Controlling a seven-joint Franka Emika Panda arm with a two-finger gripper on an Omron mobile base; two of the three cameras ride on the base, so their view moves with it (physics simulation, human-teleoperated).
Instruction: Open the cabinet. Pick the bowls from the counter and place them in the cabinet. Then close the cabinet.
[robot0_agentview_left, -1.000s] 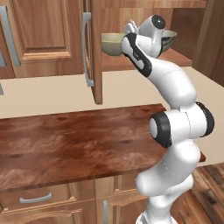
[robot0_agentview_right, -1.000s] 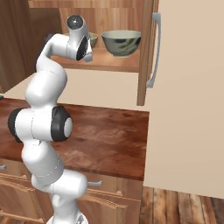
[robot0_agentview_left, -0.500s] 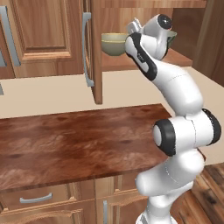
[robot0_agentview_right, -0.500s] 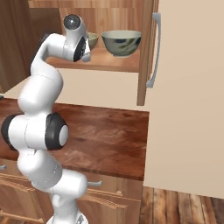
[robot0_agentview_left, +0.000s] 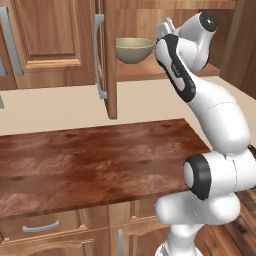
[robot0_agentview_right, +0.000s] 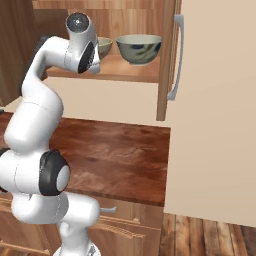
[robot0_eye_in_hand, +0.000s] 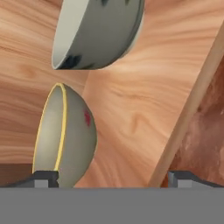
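Both bowls are sitting on the shelf of the cabinet (robot0_agentview_left: 165, 72), so placing looks done and closing is the step coming up. Going left to right: the left door (robot0_agentview_left: 109, 55) is hanging open, then the beige-olive bowl (robot0_agentview_left: 134, 50), then the grey-green bowl (robot0_agentview_right: 139, 48), then the right door (robot0_agentview_right: 168, 57). The gripper (robot0_eye_in_hand: 111, 177) is standing wide and holding nothing; the beige-olive bowl is probably just off its left finger (robot0_eye_in_hand: 43, 178), not touching. Next it needs backing out and reaching for a door.
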